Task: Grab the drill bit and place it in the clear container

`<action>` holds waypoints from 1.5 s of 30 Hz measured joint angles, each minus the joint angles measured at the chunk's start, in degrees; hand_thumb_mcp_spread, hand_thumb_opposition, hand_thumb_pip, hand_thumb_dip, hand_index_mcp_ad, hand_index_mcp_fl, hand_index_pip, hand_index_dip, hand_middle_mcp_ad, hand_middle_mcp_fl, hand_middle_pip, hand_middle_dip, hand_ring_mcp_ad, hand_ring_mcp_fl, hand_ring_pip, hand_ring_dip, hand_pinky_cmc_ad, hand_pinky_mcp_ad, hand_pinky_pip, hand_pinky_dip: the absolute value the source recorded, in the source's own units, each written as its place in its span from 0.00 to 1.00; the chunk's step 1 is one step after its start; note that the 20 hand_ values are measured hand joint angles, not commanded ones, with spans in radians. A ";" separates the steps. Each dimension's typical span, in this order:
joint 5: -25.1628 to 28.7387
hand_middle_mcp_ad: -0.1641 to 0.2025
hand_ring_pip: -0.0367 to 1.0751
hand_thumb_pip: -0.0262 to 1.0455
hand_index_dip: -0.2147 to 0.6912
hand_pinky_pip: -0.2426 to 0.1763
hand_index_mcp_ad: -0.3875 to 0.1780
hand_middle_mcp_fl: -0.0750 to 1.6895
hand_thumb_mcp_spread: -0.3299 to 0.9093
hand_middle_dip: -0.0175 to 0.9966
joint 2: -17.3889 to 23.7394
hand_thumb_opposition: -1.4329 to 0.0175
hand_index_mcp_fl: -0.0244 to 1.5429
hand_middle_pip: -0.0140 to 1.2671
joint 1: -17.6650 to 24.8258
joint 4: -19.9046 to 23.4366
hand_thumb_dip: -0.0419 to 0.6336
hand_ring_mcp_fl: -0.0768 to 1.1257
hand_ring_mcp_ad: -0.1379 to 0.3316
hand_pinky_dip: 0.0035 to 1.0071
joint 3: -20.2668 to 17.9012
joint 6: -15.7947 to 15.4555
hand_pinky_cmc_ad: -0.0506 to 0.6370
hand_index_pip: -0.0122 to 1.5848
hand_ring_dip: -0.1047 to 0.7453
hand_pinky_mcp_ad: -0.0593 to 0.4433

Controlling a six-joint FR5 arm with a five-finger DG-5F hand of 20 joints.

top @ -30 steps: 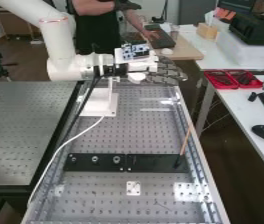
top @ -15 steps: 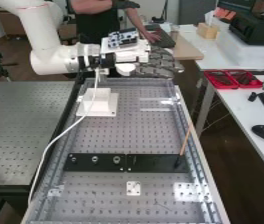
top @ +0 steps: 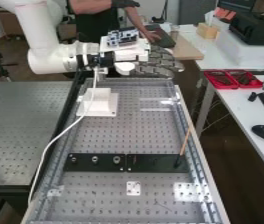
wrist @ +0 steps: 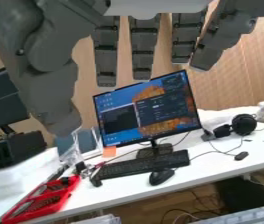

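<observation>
The robot's hand (top: 157, 62), its fingers straight and grasping nothing, hangs raised at the far end of the perforated metal desk (top: 116, 137). A white arm (top: 46, 42) carries it, coming in from the upper left of the high view. Near the desk's far end stands a white block (top: 99, 102); toward the near end, a long black strip (top: 96, 169) lies across the surface, bearing three small round fittings. Close to the right rail is a pale, see-through patch (top: 187, 191), possibly the clear container, possibly only glare. At the strip's right end, a slim orange-brown rod (top: 185, 142) leans with its dark foot against the strip. It is the likeliest candidate for the drill bit, though its identity cannot be confirmed.

The hand appears to be drawing back, up and to the left, with nothing grasped. The next move is likely more of the same, away from the rod; a grasp would still call for the hand to travel toward the near end, come down beside the rod and close thumb and fingers around it, keeping clear of the strip and rail, before a lift toward the container.

Hard to make out are the rod's tip, whether its foot sits in a hole or merely rests there, the container's walls and opening, and the hand's height above the desk.
</observation>
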 joint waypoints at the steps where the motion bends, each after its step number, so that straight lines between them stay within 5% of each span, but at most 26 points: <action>1: 0.00 0.60 0.11 0.65 0.48 0.40 0.47 0.14 0.55 0.27 0.05 0.47 0.11 0.11 -0.02 0.02 0.43 0.08 0.68 0.33 -0.04 -0.01 0.51 0.30 0.18 0.38; 28: -0.10 0.59 0.11 0.63 0.50 0.40 0.49 0.14 0.55 0.27 2.46 0.47 0.13 0.11 -1.01 -1.95 0.44 0.08 0.69 0.33 0.13 -2.07 0.50 0.22 0.18 0.38; 45: 2.42 0.64 0.11 0.48 0.60 0.40 0.59 0.15 0.48 0.27 8.47 0.51 0.19 0.11 -0.87 -8.63 0.26 0.08 0.72 0.41 -1.56 -2.59 0.50 0.07 0.18 0.41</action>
